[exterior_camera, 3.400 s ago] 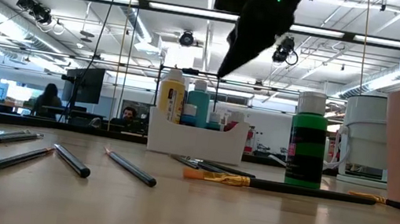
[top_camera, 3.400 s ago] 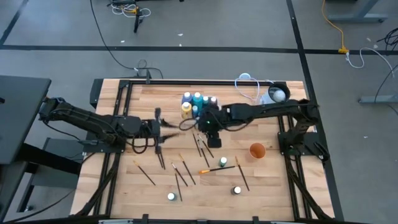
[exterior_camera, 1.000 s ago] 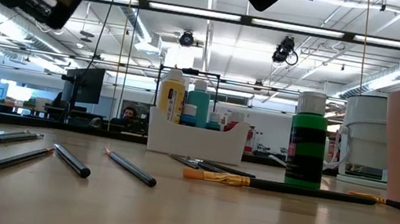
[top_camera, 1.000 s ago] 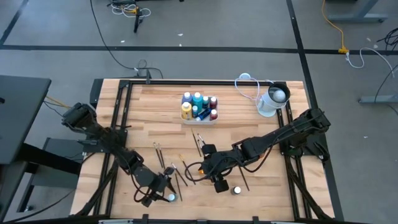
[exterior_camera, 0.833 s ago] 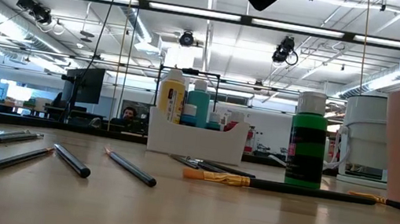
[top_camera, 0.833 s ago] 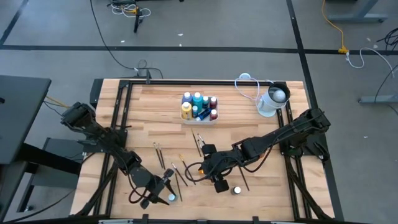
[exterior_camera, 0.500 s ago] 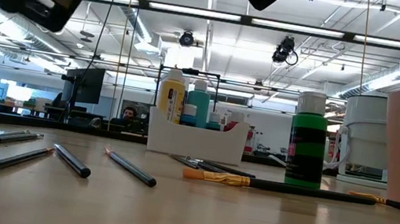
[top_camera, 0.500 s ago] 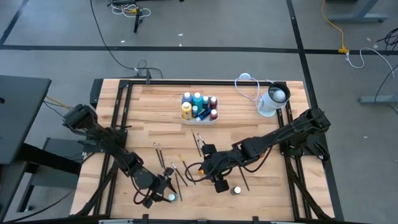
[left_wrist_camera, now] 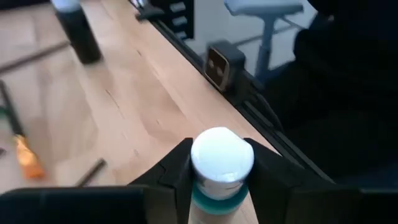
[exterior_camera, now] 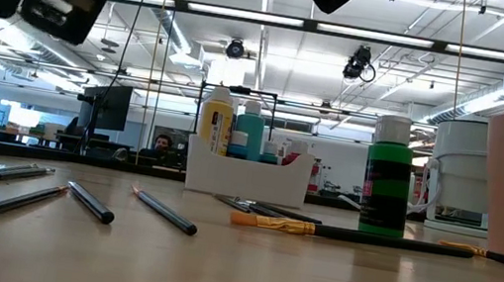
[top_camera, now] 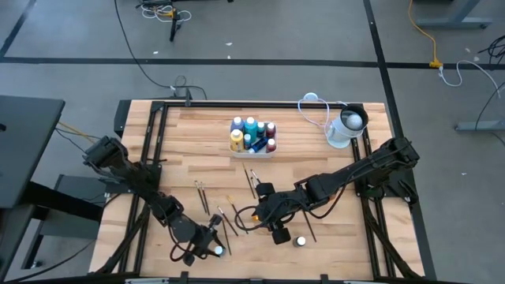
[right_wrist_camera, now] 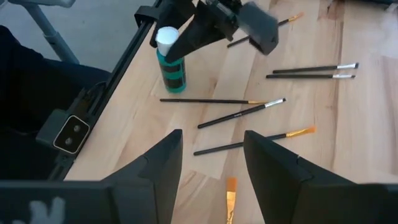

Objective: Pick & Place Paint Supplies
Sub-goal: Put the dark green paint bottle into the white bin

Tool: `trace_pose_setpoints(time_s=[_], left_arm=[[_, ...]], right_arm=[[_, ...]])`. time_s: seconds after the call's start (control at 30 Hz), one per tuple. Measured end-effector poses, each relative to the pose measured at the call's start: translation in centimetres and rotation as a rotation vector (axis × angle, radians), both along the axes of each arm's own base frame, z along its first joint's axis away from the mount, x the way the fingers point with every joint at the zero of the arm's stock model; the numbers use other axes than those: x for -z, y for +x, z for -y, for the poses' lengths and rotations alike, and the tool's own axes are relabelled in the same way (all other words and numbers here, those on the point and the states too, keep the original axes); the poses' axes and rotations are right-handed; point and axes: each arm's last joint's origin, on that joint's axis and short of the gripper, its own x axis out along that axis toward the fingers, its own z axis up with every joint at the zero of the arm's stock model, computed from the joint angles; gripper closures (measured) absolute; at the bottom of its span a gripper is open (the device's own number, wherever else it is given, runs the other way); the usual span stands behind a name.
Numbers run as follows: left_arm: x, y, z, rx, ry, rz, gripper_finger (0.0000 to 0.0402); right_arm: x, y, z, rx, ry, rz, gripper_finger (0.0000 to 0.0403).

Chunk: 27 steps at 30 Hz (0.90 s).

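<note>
Task partly done: several bottles already in white tray (top_camera: 253,149) at back of surface (top_camera: 189,134).

Left: teal bottle (left_wrist_camera: 219,168) near front edge, left end effector (left_wrist_camera: 217,171) fingers straddling cap, contact unclear; second bottle (top_camera: 301,241) near right end effector (right_wrist_camera: 211,155), spread, empty; green bottle (exterior_camera: 387,174); scattered brushes (right_wrist_camera: 239,113).

Nearby: orange cup (top_camera: 327,191), cabled container (top_camera: 345,128).
</note>
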Motion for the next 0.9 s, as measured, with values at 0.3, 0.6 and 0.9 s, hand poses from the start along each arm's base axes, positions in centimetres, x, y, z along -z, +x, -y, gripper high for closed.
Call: trace_pose_setpoints(time_s=[0.3, 0.6, 0.9], left_arm=[[-3.6, 0.4, -1.8, -0.143, 0.251, 0.280, 0.0277], [-8.1, 4.1, -10.4, -0.381, 0.158, 0.357, 0.0277], [-8.7, 7.2, -21.5, -0.759, 0.151, 0.294, 0.0275]], right_arm=[[-0.8, -2.9, 1.4, 0.041, -0.069, -0.140, 0.0227], [3.0, -8.6, 6.3, 0.207, 0.003, -0.014, 0.0227], [2.5, -12.1, 10.9, 0.319, 0.040, 0.217, 0.0227]])
